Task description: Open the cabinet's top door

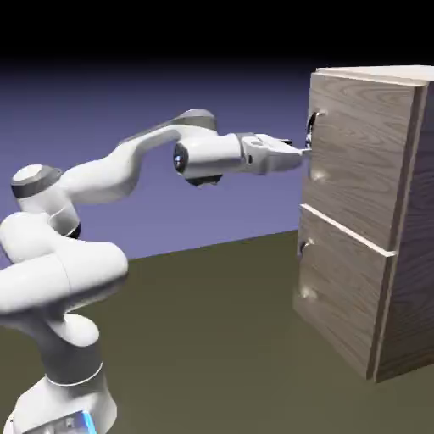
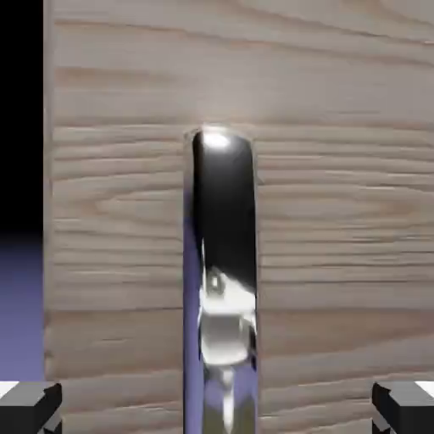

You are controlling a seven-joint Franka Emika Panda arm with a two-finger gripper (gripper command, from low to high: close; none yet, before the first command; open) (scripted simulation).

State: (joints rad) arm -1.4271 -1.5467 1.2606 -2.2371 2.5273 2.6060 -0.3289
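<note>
top door (image 1: 360, 140): upper front panel of the cabinet (image 1: 398, 254), at the table's far right, looks shut
handle (image 2: 222, 271): you have it centred between the fingertips (image 2: 30, 405)
gripper (image 1: 298, 151): spread wide, grasping nothing
step: push in level, clamp the handle, then pull along the door's arc
contents: hidden

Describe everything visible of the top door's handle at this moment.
The top door's handle is a small curved bar of shiny, mirror-like metal, reflecting the blue-violet backdrop. It is fixed to the wood-grain top door near the edge facing the arm, and the door looks shut. In the hand view it runs lengthwise up the middle, between the two finger tips of the open gripper. The gripper is right at it, but whether anything touches it can't be told.
</note>
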